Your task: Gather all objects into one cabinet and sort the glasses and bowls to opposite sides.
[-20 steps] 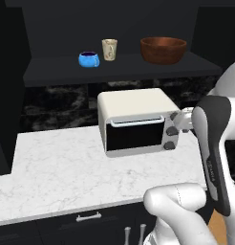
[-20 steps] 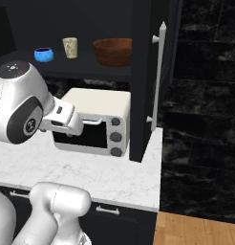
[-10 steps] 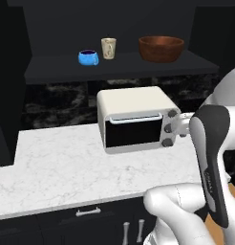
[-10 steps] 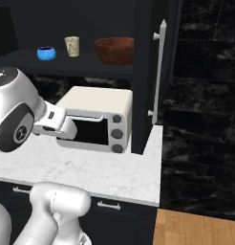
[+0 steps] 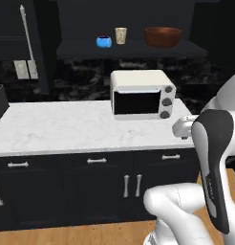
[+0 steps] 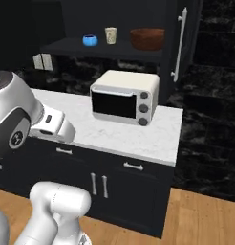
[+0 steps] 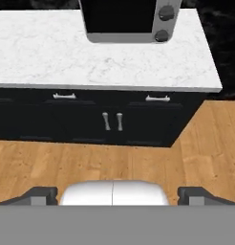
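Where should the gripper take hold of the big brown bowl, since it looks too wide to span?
Probably the front rim of the brown wooden bowl, one finger inside and one outside, coming from the open shelf front. It stands upright at the right end of the shelf, apart from the beige cup, so the near edge looks unobstructed.

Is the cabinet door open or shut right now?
Open. The cabinet door stands swung out at the right, leaving the shelf exposed with the blue mug, beige cup and brown bowl.

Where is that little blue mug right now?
The blue mug sits on the dark cabinet shelf above the toaster oven, just left of the beige cup; the brown bowl stands further right.
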Robot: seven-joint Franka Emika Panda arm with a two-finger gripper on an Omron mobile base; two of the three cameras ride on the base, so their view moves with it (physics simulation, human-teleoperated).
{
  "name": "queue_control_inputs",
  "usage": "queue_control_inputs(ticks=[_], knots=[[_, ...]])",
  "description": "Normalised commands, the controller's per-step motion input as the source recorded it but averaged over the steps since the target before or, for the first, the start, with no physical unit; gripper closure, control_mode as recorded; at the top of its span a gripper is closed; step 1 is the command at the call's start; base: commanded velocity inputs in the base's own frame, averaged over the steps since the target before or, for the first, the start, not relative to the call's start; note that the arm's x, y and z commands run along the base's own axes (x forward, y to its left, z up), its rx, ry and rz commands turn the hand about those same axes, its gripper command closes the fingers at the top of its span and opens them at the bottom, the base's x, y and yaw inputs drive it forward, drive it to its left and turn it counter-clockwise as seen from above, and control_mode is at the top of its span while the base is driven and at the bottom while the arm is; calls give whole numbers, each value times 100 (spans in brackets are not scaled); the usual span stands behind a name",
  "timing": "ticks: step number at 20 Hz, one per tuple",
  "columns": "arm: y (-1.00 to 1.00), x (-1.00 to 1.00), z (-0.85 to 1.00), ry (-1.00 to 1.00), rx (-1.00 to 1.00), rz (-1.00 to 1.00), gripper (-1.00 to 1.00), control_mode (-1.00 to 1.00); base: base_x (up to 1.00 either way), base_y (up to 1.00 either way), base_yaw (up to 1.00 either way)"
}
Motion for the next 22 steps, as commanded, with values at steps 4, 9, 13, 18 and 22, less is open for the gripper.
queue_control_inputs(ticks=[4,9,13,18,22], knots=[[0,0,0,0,0,0,-100,100,-26,22,47],[0,0,0,0,0,0,-100,100,-2,22,51],[0,0,0,0,0,0,-100,100,0,8,76],[0,0,0,0,0,0,-100,100,-11,13,93],[0,0,0,0,0,0,-100,100,-16,16,91]])
